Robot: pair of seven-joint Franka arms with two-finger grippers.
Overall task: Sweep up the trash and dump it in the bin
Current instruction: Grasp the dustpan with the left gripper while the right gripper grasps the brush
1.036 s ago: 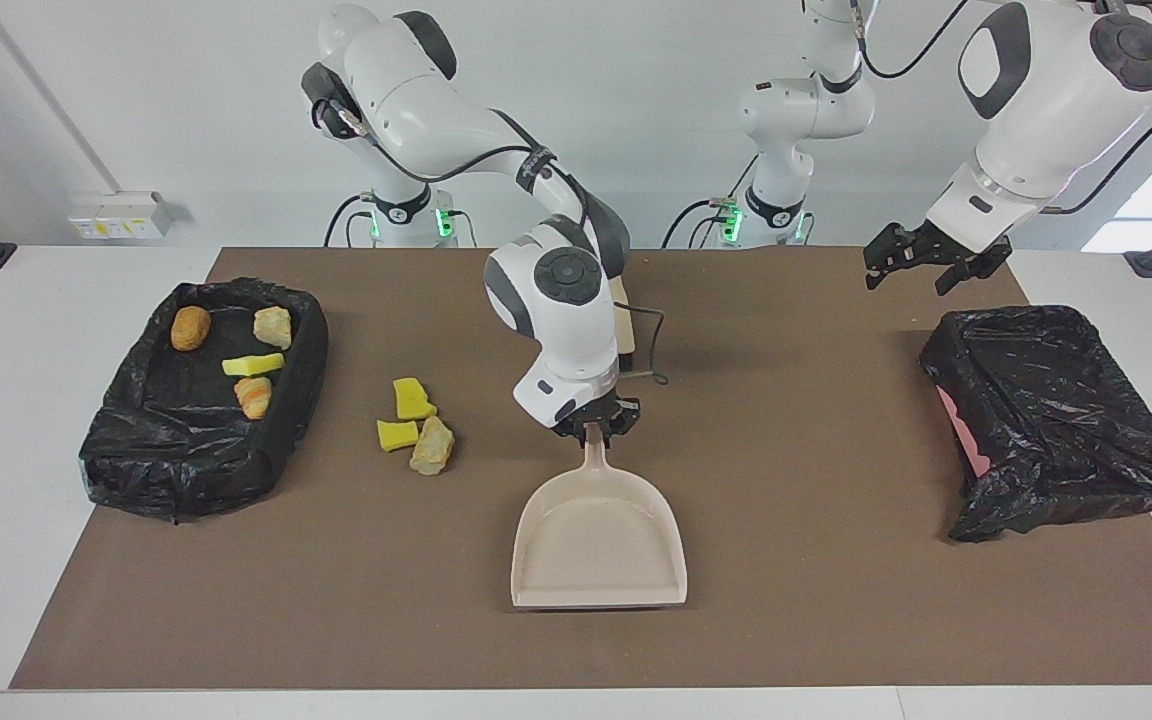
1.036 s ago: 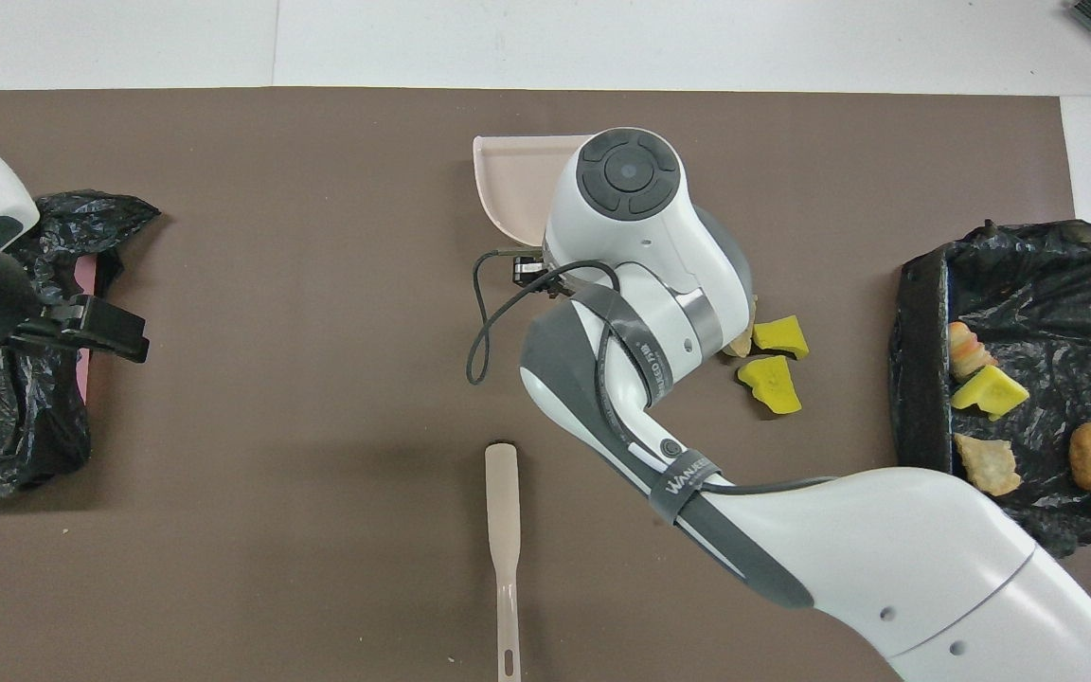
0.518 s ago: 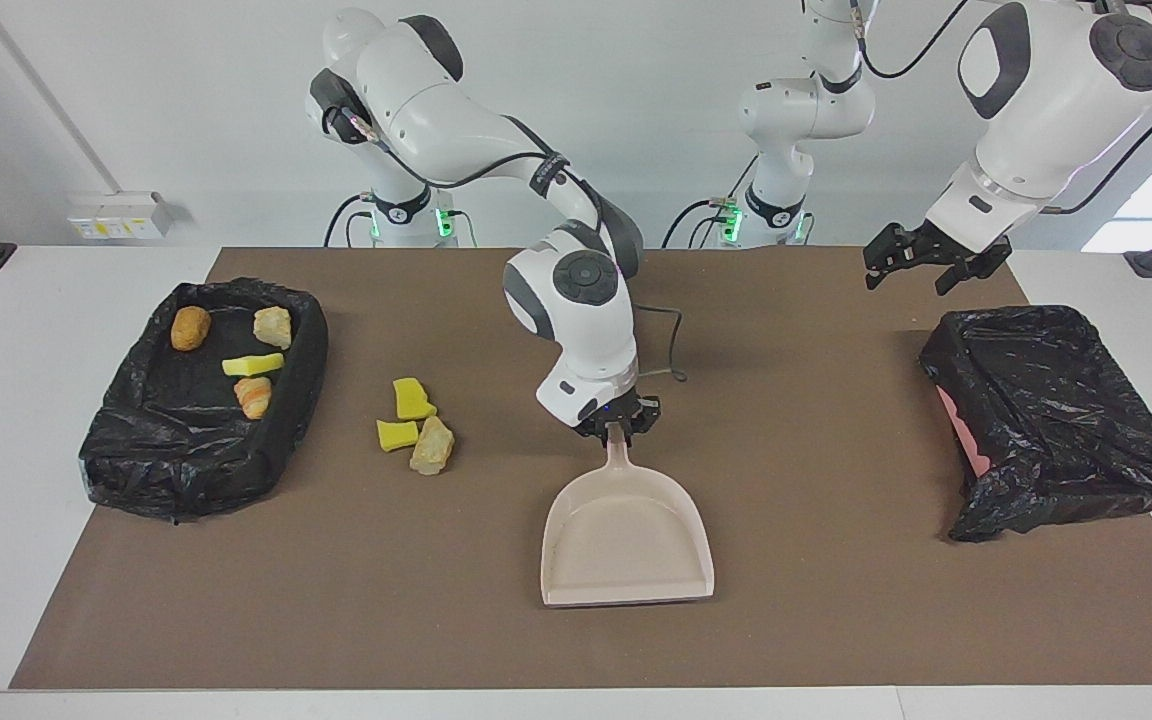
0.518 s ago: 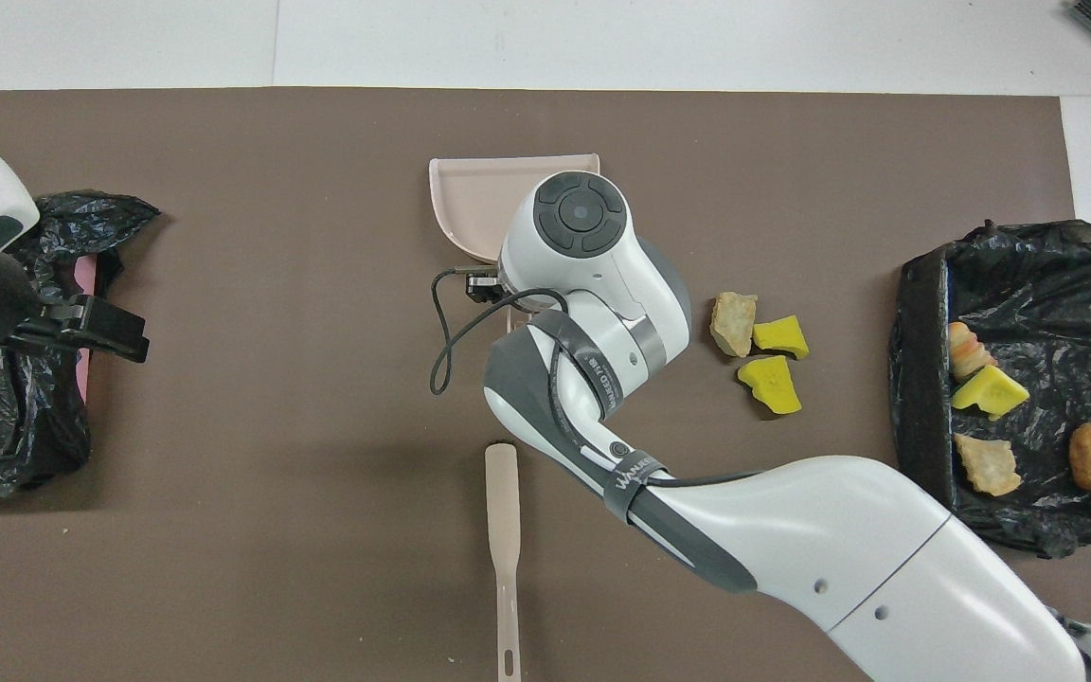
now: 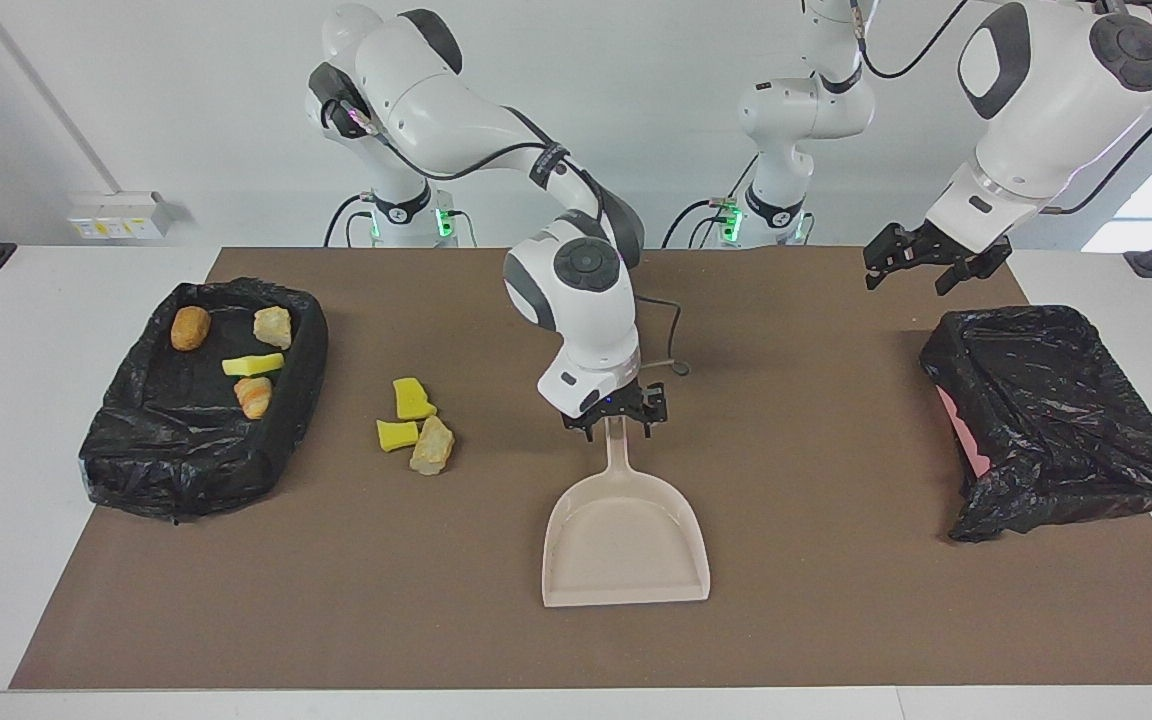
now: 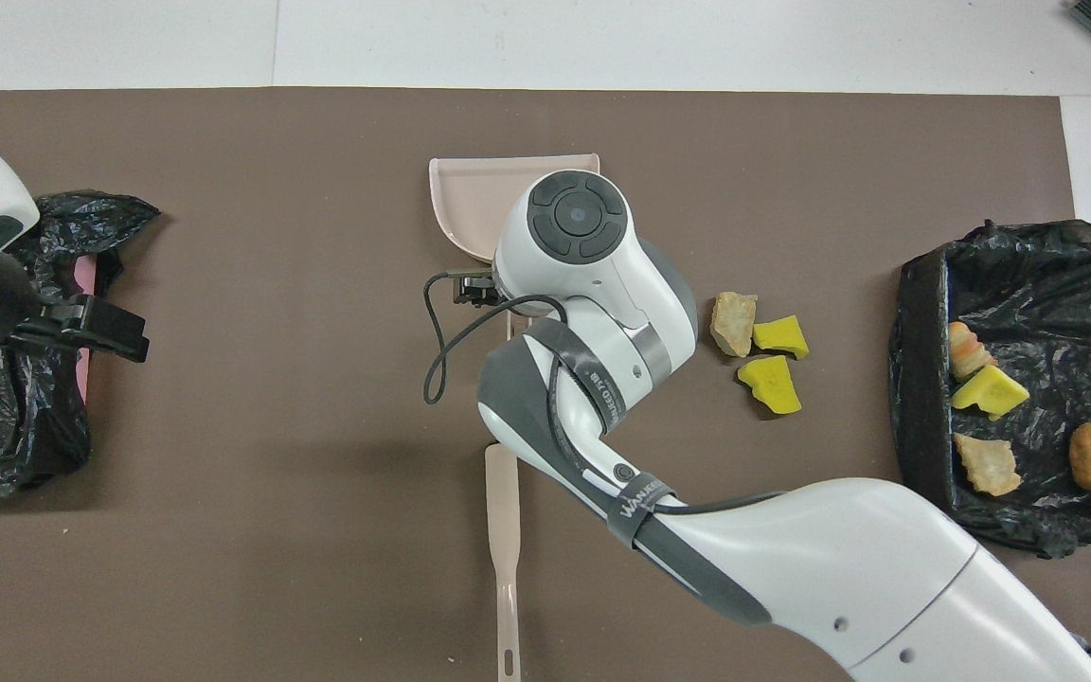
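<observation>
Dustpan lies set down mid-mat, right gripper open astride its handle, holding nothing; left gripper open, empty, waiting over the lined bin; three trash scraps lie unswept beside the dustpan, four in the bag-lined tray; next, judged: grasp the brush.

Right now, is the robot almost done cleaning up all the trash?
About halfway. Four scraps already lie in the bag-lined bin at the right arm's end. Three scraps wait on the brown mat beside it. The right gripper stands open over the handle of the dustpan, which lies empty on the mat. The left gripper waits, open, above the other black bag.
</observation>
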